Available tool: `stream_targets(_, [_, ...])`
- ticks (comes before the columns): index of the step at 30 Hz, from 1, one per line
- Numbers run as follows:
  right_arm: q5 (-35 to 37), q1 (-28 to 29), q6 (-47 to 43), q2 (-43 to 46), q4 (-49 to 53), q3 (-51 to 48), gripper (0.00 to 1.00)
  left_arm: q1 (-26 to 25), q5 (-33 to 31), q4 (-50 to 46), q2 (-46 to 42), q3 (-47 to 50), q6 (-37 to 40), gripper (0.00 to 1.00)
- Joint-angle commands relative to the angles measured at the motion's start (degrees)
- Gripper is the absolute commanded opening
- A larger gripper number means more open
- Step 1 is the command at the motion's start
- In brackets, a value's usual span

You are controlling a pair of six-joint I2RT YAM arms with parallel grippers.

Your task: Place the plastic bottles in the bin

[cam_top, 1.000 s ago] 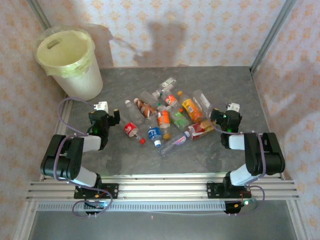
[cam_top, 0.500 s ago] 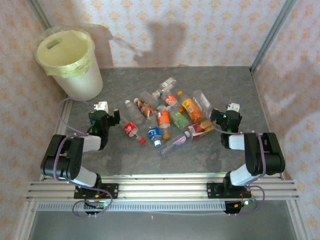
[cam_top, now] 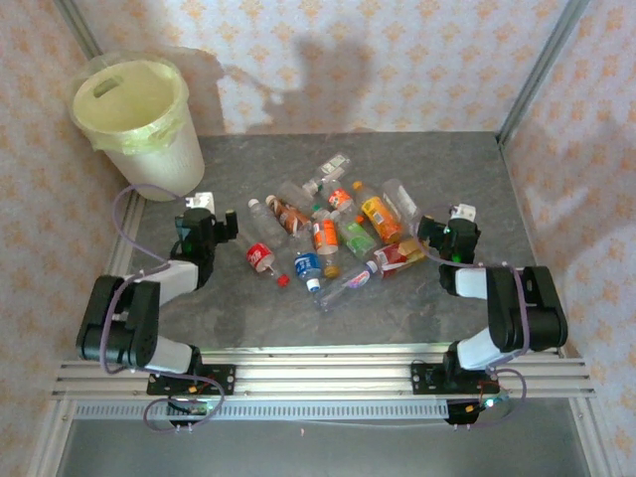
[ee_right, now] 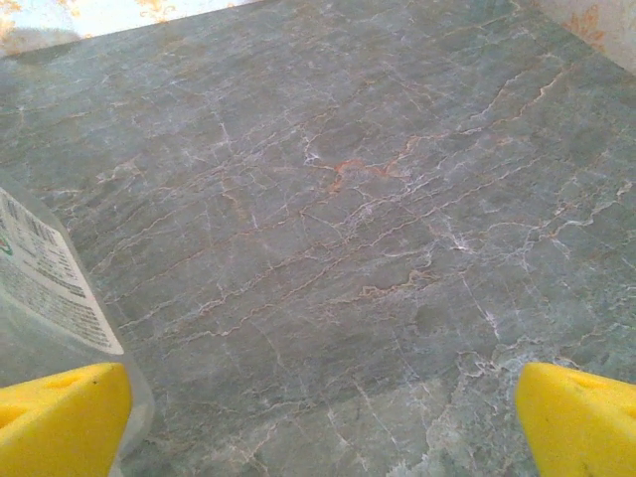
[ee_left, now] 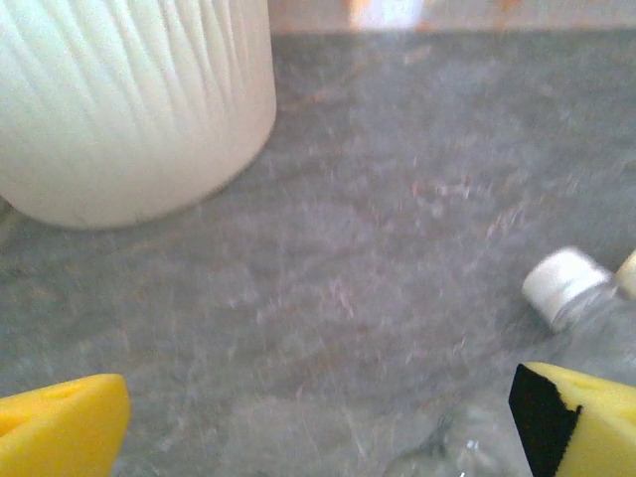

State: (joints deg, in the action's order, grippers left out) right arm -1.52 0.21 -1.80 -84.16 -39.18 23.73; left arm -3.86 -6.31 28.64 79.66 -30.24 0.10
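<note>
Bright, even light — soft shadows on the back wall (cam_top: pixel 328 70); left wrist view blurred, washed-out

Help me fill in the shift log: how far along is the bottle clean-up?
Done: nothing that shows. About a dozen bottles lie heaped on the table, apart from the bin at its far left corner. In hand: nothing; the left gripper and right gripper are open beside the heap, holding no bottle. Left: every bottle in that heap.
</note>
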Motion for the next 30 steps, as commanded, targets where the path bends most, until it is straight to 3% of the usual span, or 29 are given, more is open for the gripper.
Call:
stream_targets(1, [1.5, -0.1, 0.8, 7.1, 8.9, 3.7, 0.99, -3.1, -5.2, -7.9, -6.2, -1.7, 0.2, 1.00])
stream_targets(5, [6.8, -0.1, 11.4, 13.8, 26.0, 9.1, 0.99, -5.5, -6.2, -16.2, -12.1, -3.7, -9.0, 1.00])
stream_targets(7, [6.0, -0.1, 18.0, 16.0, 34.4, 11.3, 0.99, -6.9, -6.3, -22.1, -15.2, -5.0, -14.6, 1.00])
stream_targets(12, [-3.1, -0.1, 34.1, 20.5, 51.3, 15.0, 0.99, -7.3, -6.0, -35.5, -22.5, -7.6, -28.6, 1.00])
stream_targets(16, [-11.9, 1.6, 44.3, 18.6, 66.8, 19.6, 0.99, -7.3, 1.7, -41.6, -26.1, -7.2, -38.4, 1.00])
stream_targets(19, [-13.9, 3.4, 49.9, 20.2, 68.0, 18.4, 0.99, -7.3, 5.0, -44.9, -27.8, -5.5, -44.9, 1.00])
stream_targets(23, [-19.0, 5.1, 54.2, 19.8, 64.9, 18.0, 0.99, -7.3, 11.3, -47.4, -27.5, -4.6, -47.8, 1.00])
stream_targets(30, [-12.0, 10.8, 58.4, 9.8, 65.2, 22.3, 0.99, -7.2, 13.5, -47.6, -26.2, -3.1, -49.9, 1.00])
